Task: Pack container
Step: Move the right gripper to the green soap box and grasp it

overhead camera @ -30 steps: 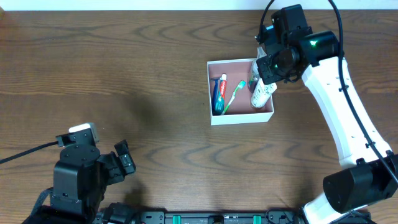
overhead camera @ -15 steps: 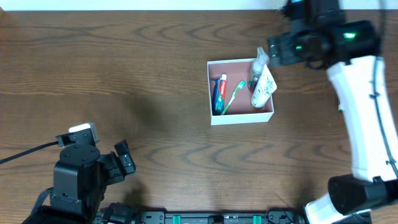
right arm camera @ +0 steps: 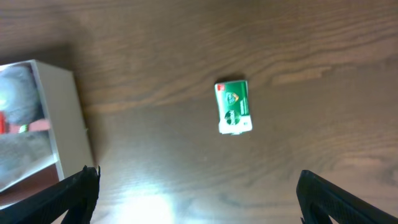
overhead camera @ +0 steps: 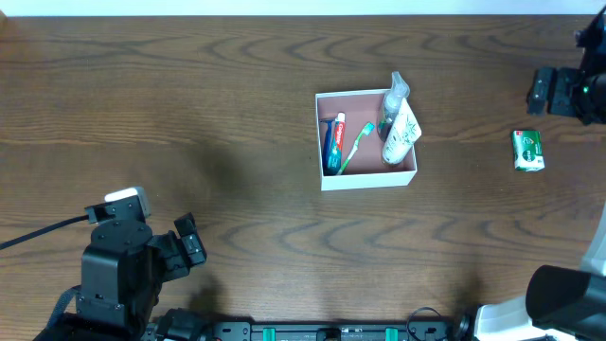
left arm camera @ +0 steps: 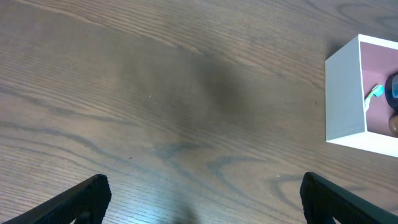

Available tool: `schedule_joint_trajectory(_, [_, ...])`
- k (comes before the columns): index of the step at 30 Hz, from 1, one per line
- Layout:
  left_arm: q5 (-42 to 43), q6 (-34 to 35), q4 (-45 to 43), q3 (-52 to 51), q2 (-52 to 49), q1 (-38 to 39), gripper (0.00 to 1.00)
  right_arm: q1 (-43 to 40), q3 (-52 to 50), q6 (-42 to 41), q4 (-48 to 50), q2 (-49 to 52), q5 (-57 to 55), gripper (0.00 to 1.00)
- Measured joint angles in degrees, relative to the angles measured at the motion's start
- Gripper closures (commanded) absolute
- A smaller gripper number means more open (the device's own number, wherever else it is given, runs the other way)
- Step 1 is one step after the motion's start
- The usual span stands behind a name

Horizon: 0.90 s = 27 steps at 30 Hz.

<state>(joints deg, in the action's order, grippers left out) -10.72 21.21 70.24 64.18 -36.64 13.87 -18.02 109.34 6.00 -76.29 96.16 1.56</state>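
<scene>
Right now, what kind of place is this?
Probably a robot lab or test bench, not a bathroom: a bare wooden table, a black robot arm at its near edge, and a white cardboard box holding a toothbrush and toothpaste, set up for packing.

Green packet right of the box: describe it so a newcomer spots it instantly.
Start at the white, pink-lined container on the table. Look right across bare wood: a small flat green packet with a white end. Unlike the toiletries, it lies outside the container, alone.
</scene>
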Motion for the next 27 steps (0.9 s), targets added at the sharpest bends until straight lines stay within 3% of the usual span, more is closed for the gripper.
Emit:
schedule_joint_trajectory(8, [0.00, 0.00, 0.00, 0.02, 0.00, 0.00, 0.02, -1.95, -13.07, 5.29, 12.37, 1.92, 1.73, 0.01])
schedule_joint_trajectory(15, [0.00, 0.00, 0.02, 0.00, 0.00, 0.00, 0.02, -2.45, -18.10, 7.96, 25.51, 4.90, 2.60, 0.01])
schedule_joint_trajectory(27, [0.00, 0.00, 0.02, 0.02, 0.00, 0.00, 0.02, -4.79, -21.03, 10.82, 25.83, 13.05, 2.08, 0.01])
